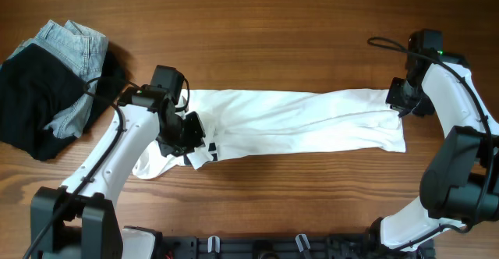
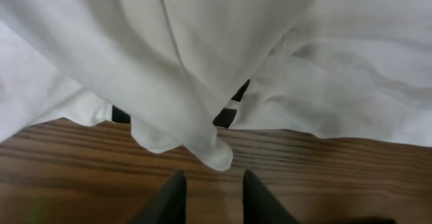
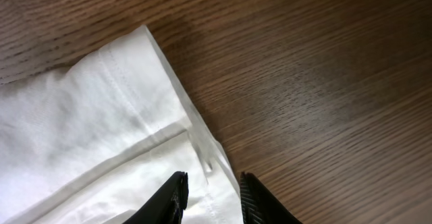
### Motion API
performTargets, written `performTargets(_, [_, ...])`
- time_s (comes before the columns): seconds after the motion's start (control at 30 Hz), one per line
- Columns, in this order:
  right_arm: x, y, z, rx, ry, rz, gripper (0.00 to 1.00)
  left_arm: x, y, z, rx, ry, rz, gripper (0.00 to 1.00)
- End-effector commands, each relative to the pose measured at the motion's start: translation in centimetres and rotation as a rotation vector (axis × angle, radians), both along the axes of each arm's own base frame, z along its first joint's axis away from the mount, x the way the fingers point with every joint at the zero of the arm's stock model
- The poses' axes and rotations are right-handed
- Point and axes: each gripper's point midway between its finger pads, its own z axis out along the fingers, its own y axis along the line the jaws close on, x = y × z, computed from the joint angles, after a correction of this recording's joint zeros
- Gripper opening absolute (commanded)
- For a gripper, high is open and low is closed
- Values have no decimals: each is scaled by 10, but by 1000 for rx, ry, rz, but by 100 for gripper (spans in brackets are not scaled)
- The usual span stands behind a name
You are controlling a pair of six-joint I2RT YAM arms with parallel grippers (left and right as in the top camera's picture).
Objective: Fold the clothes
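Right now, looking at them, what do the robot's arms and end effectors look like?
The left arm and right arm have smooth white shells joined by chunky black joints, with thin black cables looping alongside. A small green light glows on the right one. The left end effector and right end effector each end in two tapered black fingers.

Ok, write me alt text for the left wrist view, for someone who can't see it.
A rumpled white T-shirt fills the upper frame, one folded tip raised over the wooden table, with black print stripes peeking from under the folds. At the bottom edge the left gripper is open and empty, just short of the cloth.
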Motion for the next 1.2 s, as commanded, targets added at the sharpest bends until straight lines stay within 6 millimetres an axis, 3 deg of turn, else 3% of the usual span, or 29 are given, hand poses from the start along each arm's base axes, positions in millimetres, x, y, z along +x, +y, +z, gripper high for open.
performTargets(0.0, [0, 2, 0, 19, -7, -4, 31, -1, 7, -4, 108, -13, 15, 32])
performTargets(0.27, [0, 2, 0, 19, -7, -4, 31, -13, 0, -33, 176, 14, 72, 40])
performTargets(0.3, [0, 2, 0, 19, -7, -4, 31, -10, -1, -36, 175, 10, 71, 35])
performTargets(0.37, [-1, 2, 0, 20, -4, -4, 31, -3, -4, -44, 171, 2, 72, 4])
performTargets(0.4, [-1, 2, 0, 20, -3, -4, 31, -1, -6, -46, 164, 1, 72, 4])
performTargets(0.47, [-1, 2, 0, 20, -3, -4, 31, 8, -34, -32, -14, -12, 52, 4])
performTargets(0.5, [0, 2, 0, 19, -7, -4, 31, 26, -55, -8, -161, -59, 33, 4])
performTargets(0.53, [1, 2, 0, 18, -12, -5, 31, 40, -57, 6, -194, -105, 42, 4])
performTargets(0.63, [4, 2, 0, 19, -24, -4, 31, 86, -42, 29, -177, -283, 98, 4])
performTargets(0.7, [4, 2, 0, 19, -24, -3, 31, 93, -22, 15, -57, -297, 129, 8])
performTargets(0.77, [3, 2, 0, 20, -19, -3, 36, 83, -21, 0, -19, -236, 113, 44])
performTargets(0.8, [1, 1, 0, 21, -14, -7, 50, 76, -21, -9, -5, -195, 100, 49])
performTargets(0.93, [-8, -2, -4, 115, -3, -28, 52, 84, 7, 3, 11, -237, 135, 46])
performTargets(1.03, [-10, 15, -15, 339, -32, 64, 61, 87, 46, 10, 65, -255, 213, 46])
performTargets(1.17, [-14, 15, -31, 354, -53, 54, 73, 86, 68, 16, 74, -255, 274, 46])
